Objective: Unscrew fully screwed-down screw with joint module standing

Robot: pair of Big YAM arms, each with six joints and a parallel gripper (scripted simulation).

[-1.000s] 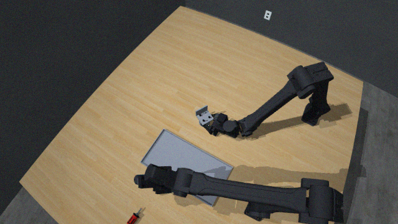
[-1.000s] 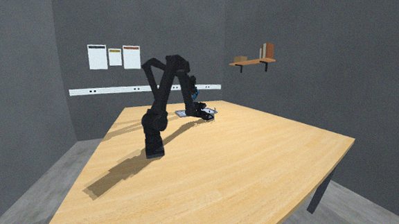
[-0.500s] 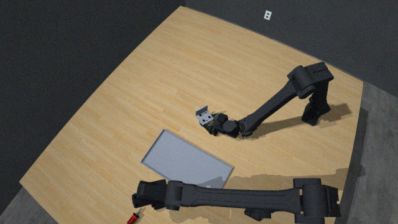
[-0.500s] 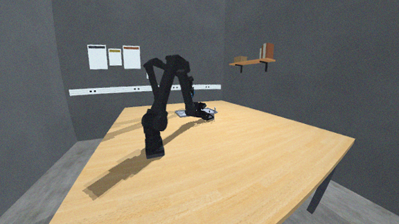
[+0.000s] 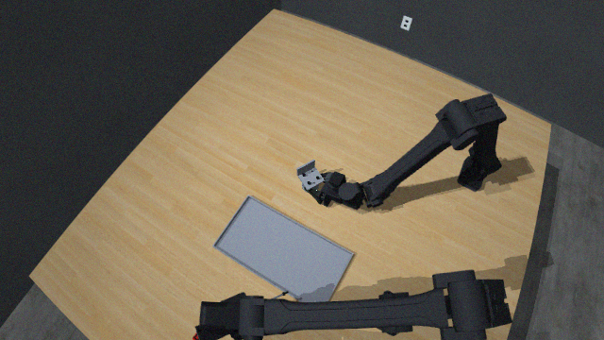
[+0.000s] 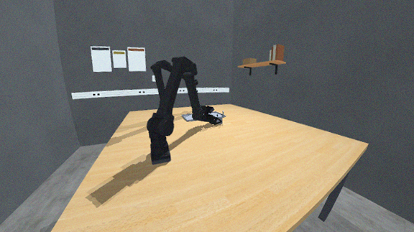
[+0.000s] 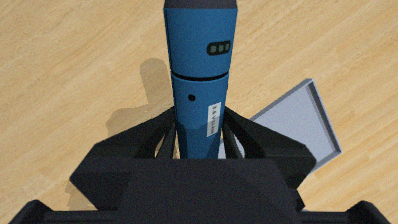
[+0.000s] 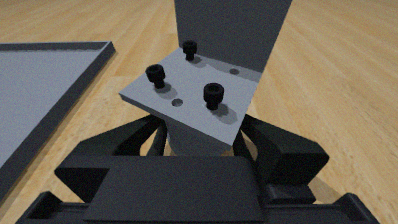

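Note:
My left gripper (image 7: 199,112) is shut on the electric screwdriver (image 7: 200,47), holding its blue barrel; its bit is not clear in the left wrist view. In the top view the left arm hides most of it. My right gripper (image 8: 199,112) (image 5: 319,188) is shut on the joint module (image 8: 195,145), just below the bracket (image 8: 200,75) (image 5: 310,178). The grey bracket lies on top with its upright flange at the far side. Three black screws (image 8: 213,94) (image 8: 156,73) (image 8: 189,48) stand with shank showing under their heads. Two holes (image 8: 177,102) (image 8: 234,71) hold no screw.
A shallow grey tray (image 5: 283,246) (image 7: 300,120) (image 8: 30,100) lies between the arms. The left arm (image 5: 349,314) crosses over its near corner. A thin dark rod (image 5: 282,295) shows at the tray's near edge. A bit of red (image 5: 196,336) shows beside the left wrist.

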